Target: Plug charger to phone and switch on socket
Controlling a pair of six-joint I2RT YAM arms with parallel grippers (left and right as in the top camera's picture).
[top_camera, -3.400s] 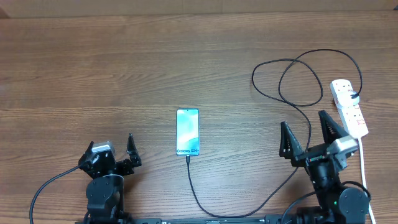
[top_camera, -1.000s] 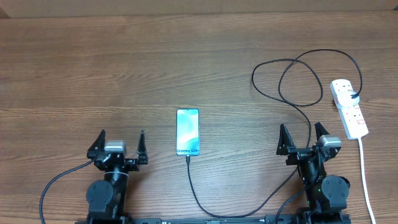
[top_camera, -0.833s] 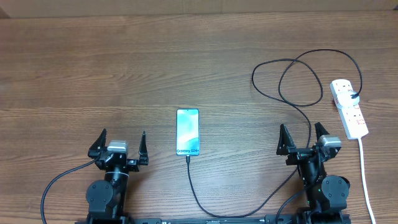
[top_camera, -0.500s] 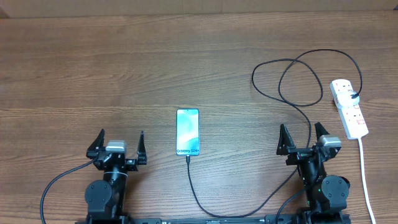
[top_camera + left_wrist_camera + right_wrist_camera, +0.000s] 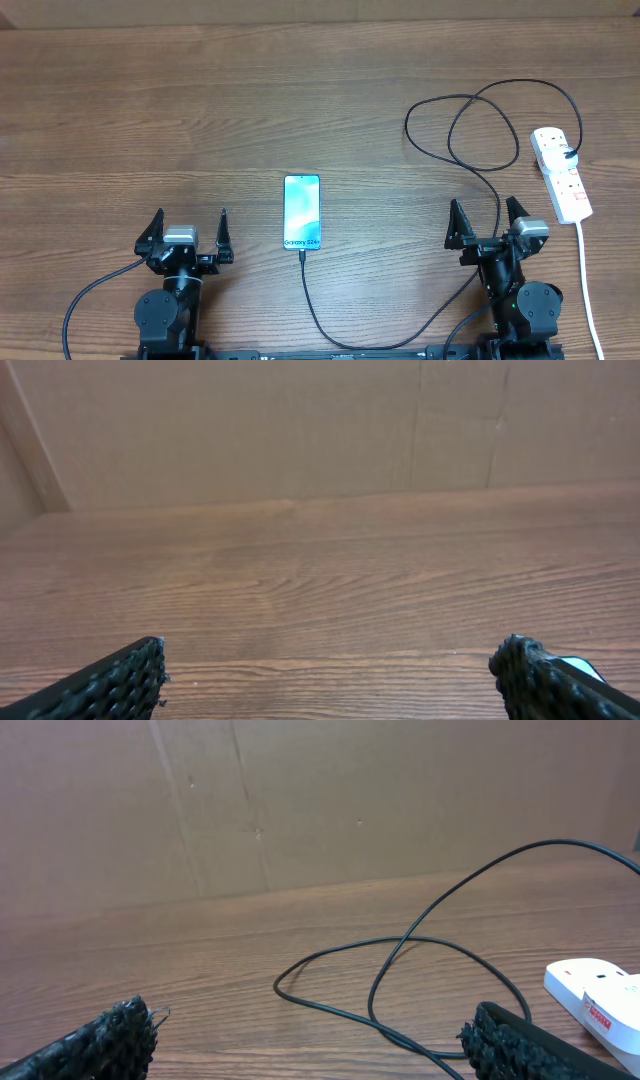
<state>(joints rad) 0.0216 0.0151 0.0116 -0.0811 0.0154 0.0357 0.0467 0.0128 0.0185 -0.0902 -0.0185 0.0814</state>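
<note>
Two tools rest near the front edge of the brown wooden worktop, one on each side. The left tool is wide open and holds nothing. The right tool is wide open too and also holds nothing. The slim phone with black edges and a lit light-blue screen lies flat between them, well apart from both. The long thin black charger cable meets the phone's near short end, so it looks plugged in, but I cannot tell if it is pushed all the way. The cable curls in loose loops to its white plug, which sits in the long white socket strip on the right. The red switches are too small to read. I think both tools stay back and open so they bump nothing.
</note>
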